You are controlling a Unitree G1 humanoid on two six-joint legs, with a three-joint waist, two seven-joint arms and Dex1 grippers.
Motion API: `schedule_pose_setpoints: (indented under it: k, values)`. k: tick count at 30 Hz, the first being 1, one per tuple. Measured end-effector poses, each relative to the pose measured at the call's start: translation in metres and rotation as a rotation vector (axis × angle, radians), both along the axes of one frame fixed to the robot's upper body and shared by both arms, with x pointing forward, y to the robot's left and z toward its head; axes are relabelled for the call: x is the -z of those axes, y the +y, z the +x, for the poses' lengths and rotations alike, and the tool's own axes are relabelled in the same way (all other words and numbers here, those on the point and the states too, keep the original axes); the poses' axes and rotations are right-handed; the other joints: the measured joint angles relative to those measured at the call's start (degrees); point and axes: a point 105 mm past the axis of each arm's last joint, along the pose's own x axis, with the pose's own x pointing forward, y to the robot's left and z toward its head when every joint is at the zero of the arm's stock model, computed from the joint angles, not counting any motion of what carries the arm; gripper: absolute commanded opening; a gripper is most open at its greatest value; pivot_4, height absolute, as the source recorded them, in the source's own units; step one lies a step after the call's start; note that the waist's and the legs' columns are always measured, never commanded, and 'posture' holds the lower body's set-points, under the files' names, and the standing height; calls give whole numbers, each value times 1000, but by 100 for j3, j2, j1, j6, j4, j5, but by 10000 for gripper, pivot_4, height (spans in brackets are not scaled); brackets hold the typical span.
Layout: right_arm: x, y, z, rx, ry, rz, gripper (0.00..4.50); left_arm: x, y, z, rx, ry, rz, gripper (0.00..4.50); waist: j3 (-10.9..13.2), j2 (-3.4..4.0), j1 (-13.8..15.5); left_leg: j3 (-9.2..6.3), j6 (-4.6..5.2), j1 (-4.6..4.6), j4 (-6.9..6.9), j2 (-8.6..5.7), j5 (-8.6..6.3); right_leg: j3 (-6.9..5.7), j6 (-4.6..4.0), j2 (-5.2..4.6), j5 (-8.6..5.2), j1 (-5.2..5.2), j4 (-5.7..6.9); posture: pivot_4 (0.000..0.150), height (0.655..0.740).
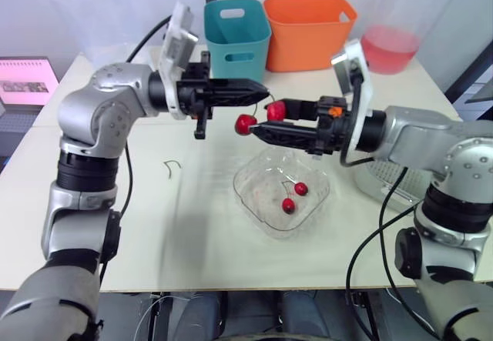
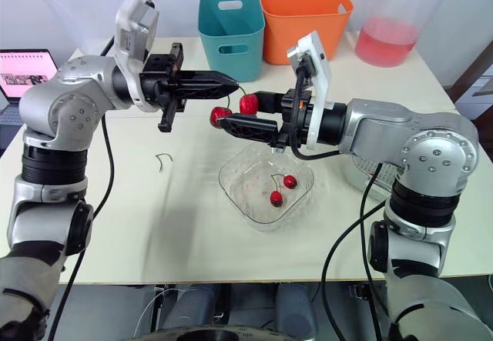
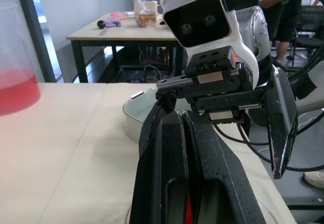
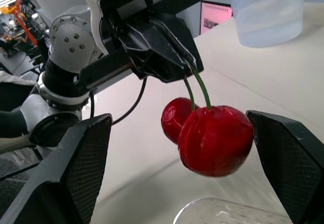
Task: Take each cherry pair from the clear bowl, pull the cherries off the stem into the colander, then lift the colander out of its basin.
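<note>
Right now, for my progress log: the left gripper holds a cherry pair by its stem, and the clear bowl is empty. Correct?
Not empty: the left eye view shows a second cherry pair lying in the clear bowl. The left gripper does hold the first pair by its stem.

Both arms are raised with elbows bent inward, so the grippers meet tip to tip at the upper centre of the head views, the left gripper (image 1: 262,91) pinched on the stem of the cherry pair (image 1: 246,124), the right gripper (image 1: 268,118) spread wide, facing it.
</note>
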Motion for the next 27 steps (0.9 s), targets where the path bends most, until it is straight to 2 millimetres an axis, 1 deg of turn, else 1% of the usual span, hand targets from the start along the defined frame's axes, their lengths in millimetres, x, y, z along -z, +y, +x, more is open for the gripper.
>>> schedule_pose_setpoints:
  k: [1,2,6,7,8,10,14,23,27]
  values:
    - [0,0,1,6,0,4,37768,0,0,0,0,0,0,0,0,0,2,0,0,0,0,0,0,0,0,0,0,0,0,1500,7400]
    - [-1,0,1,8,-1,9,33182,0,0,0,-1,0,0,0,0,0,3,0,0,0,0,0,0,0,0,0,0,0,0,1500,7400]
    - [-2,1,3,18,1,17,11970,-1,0,-1,-3,-6,0,0,0,0,5,0,0,0,0,0,0,0,0,0,0,0,0,1500,7400]
    - [-1,1,3,19,2,16,8232,-1,0,-1,-4,-8,0,0,0,0,4,0,0,0,0,0,0,0,0,0,0,0,0,1500,7400]
    - [-1,2,3,19,2,16,6017,-1,0,-1,-5,-8,0,0,0,0,2,0,0,0,0,0,0,0,0,0,0,0,0,1500,7400]
    - [-1,3,3,17,1,16,5015,-1,0,0,-8,-8,-1,0,0,0,2,0,0,0,0,0,0,0,0,0,0,0,0,1500,7400]
    - [1,0,3,27,3,9,5015,-1,-1,1,-12,-8,0,0,0,0,6,0,0,0,0,0,0,0,0,0,0,0,0,1500,7400]
    - [19,-4,0,35,32,-29,5015,4,-5,7,-20,14,-6,0,1,-1,10,1,2,0,1,-1,-1,0,0,0,0,2,-1,1500,7400]
    - [21,-7,-2,47,30,-33,5015,5,-6,7,-17,16,-5,0,1,-1,3,0,2,0,0,0,-1,0,0,1,0,1,-1,1500,7400]
